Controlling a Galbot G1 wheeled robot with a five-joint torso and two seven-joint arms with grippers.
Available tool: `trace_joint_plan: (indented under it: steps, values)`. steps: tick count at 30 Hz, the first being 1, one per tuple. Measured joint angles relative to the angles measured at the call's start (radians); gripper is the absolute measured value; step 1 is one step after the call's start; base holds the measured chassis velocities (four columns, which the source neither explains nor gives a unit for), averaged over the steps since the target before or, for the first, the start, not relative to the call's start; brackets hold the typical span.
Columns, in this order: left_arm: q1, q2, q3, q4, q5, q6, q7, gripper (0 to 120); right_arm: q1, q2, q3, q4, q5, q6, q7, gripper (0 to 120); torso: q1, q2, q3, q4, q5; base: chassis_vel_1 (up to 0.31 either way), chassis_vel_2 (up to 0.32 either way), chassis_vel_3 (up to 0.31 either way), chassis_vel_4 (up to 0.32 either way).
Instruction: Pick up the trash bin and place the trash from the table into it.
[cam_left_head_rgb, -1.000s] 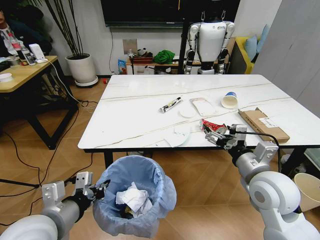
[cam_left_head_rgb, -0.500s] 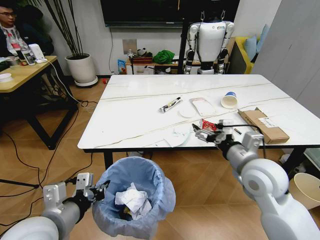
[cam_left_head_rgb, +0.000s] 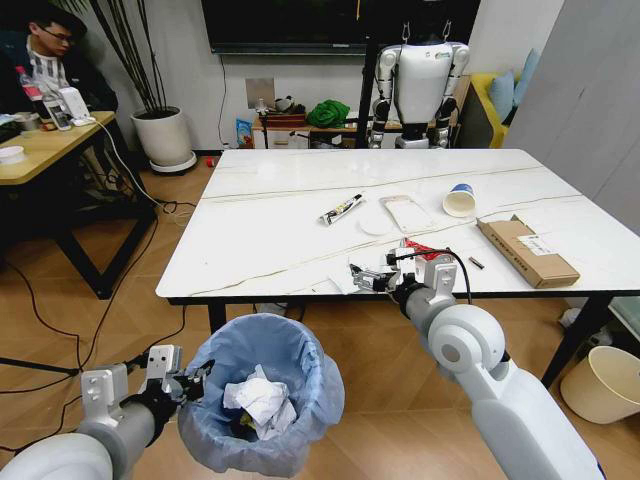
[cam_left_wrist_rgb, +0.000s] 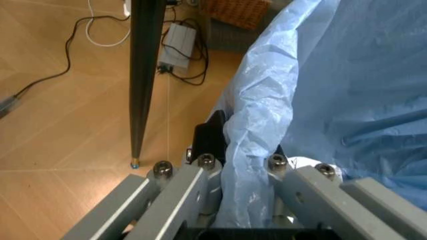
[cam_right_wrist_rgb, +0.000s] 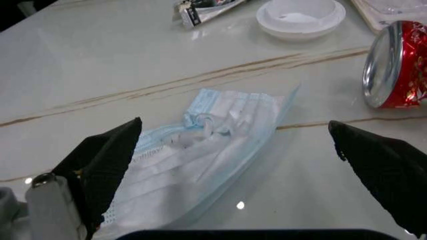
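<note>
1. The trash bin (cam_left_head_rgb: 262, 405) is held off the floor by the left gripper (cam_left_head_rgb: 178, 385), whose jaws are clamped on its blue-bagged rim; crumpled white paper (cam_left_head_rgb: 258, 397) lies inside.
2. The right gripper (cam_left_head_rgb: 368, 280) is placed over the tabletop (cam_left_head_rgb: 270, 215) front edge, its jaws spread wide apart above a blue face mask (cam_right_wrist_rgb: 200, 145).
3. A crushed red can (cam_right_wrist_rgb: 398, 65) lies just beside the mask.

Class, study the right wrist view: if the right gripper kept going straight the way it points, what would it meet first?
Probably the crumpled blue face mask on the table, lying between the right gripper's open fingers; the red can sits off to one side.
</note>
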Motion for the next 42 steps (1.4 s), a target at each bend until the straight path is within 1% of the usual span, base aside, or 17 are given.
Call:
trace_joint_plan:
  steps: [6,8,9,12,13,14,16,17,19,20,25,26,28,29,31,34,42]
  values:
    - [-0.01,0.0,0.0,0.0,-0.002,0.0,0.0,3,0.004,-0.007,-0.008,-0.014,0.005,0.0,0.0,98,0.0,0.0,0.0,-0.0001,0.0001,0.0,0.0,0.0,0.0]
    - [-0.013,0.0,0.001,0.0,-0.003,0.0,0.0,3,0.005,-0.008,-0.015,-0.019,0.007,0.0,0.001,90,0.0,0.0,0.0,-0.0001,0.0001,0.0,0.0,0.0,0.0]
    - [-0.013,0.0,0.001,0.0,-0.003,0.0,0.0,3,0.005,-0.008,-0.015,-0.019,0.007,0.0,0.001,90,0.0,0.0,0.0,-0.0001,0.0001,0.0,0.0,0.0,0.0]
    - [-0.016,-0.001,0.002,0.0,-0.005,0.0,0.0,3,0.021,-0.004,-0.034,-0.037,0.022,0.0,0.017,73,0.0,0.0,0.0,0.0,0.0001,0.0,0.0,0.0,0.0]
    - [-0.015,0.0,0.001,0.0,-0.006,0.0,0.0,3,0.024,-0.005,-0.036,-0.04,0.024,0.0,0.02,69,0.0,0.0,0.0,0.0,0.0001,0.0,0.0,0.0,0.0]
    - [-0.015,0.0,0.001,0.0,-0.006,0.0,0.0,3,0.024,-0.005,-0.036,-0.04,0.024,0.0,0.02,69,0.0,0.0,0.0,0.0,0.0001,0.0,0.0,0.0,0.0]
    - [-0.017,0.001,0.0,0.0,-0.008,0.0,0.0,3,0.024,-0.006,-0.037,-0.043,0.026,0.0,0.024,57,0.0,0.0,0.0,-0.0001,0.0,0.0,0.0,0.0,0.0]
    - [-0.017,0.001,0.0,0.0,-0.008,0.0,0.0,3,0.024,-0.006,-0.037,-0.043,0.026,0.0,0.024,57,0.0,0.0,0.0,-0.0001,0.0,0.0,0.0,0.0,0.0]
    - [-0.021,0.003,0.0,0.0,-0.011,0.0,0.0,3,0.024,-0.004,-0.041,-0.046,0.025,0.0,0.027,48,0.0,0.0,0.0,0.0,0.0001,0.0,0.0,0.0,0.0]
    - [-0.021,0.003,0.0,0.0,-0.011,0.0,0.0,3,0.024,-0.004,-0.041,-0.046,0.025,0.0,0.027,48,0.0,0.0,0.0,0.0,0.0001,0.0,0.0,0.0,0.0]
    - [-0.026,0.002,0.004,0.0,-0.012,0.0,0.0,3,0.026,-0.006,-0.043,-0.047,0.022,0.0,0.031,24,0.0,0.0,0.0,-0.0001,0.0001,0.0,0.0,0.0,0.0]
    - [-0.026,0.002,0.004,0.0,-0.012,0.0,0.0,3,0.026,-0.006,-0.043,-0.047,0.022,0.0,0.031,24,0.0,0.0,0.0,-0.0001,0.0001,0.0,0.0,0.0,0.0]
    - [-0.028,0.002,0.005,0.0,-0.012,0.0,0.0,3,0.027,-0.008,-0.044,-0.047,0.021,0.001,0.032,15,0.0,0.0,0.0,-0.0001,0.0001,0.0,0.0,0.0,0.0]
    - [-0.028,0.002,0.005,0.0,-0.012,0.0,0.0,3,0.027,-0.008,-0.044,-0.047,0.021,0.001,0.032,15,0.0,0.0,0.0,-0.0001,0.0001,0.0,0.0,0.0,0.0]
    - [-0.03,0.002,0.005,0.0,-0.012,0.0,0.0,3,0.027,-0.007,-0.045,-0.047,0.019,0.001,0.032,5,0.0,0.0,0.0,-0.0001,0.0,0.0,0.0,0.0,0.0]
    - [-0.03,0.003,0.005,0.0,-0.013,0.0,0.0,3,0.027,-0.005,-0.046,-0.047,0.015,0.001,0.031,0,0.0,0.0,0.0,0.0,0.0001,0.0,0.0,0.0,0.0]
    - [-0.037,0.01,0.006,0.0,-0.018,0.0,-0.007,3,0.024,-0.019,-0.029,-0.004,0.023,0.017,0.0,0,0.0,0.0,0.0,0.0,0.0001,0.0,0.0,0.0,0.0]
